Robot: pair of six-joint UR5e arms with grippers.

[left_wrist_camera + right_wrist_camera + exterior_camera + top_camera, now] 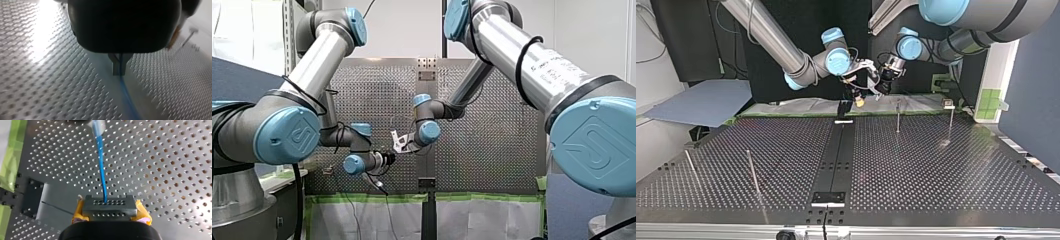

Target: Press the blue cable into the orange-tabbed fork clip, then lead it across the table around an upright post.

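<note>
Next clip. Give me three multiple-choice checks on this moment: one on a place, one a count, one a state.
1. In the top view, where are my left gripper and my right gripper?
A. Near the table edge on the arms' side, by the dark strip
B. Over the edge farthest from the arms
C. At the view's left corner

2. How many upright posts show in the top view?
A. Two
B. Six
C. Four

3. In the left wrist view, my left gripper's fingers are:
A. Wide open and empty
B. Shut on the blue cable
C. Shut on a post

Answers:
1 A: both hang close together at the arms' side, near the strip's end.
2 C: two posts at the view's right, two at its left.
3 B: the fingers pinch the cable, which runs on ahead of them.
</note>
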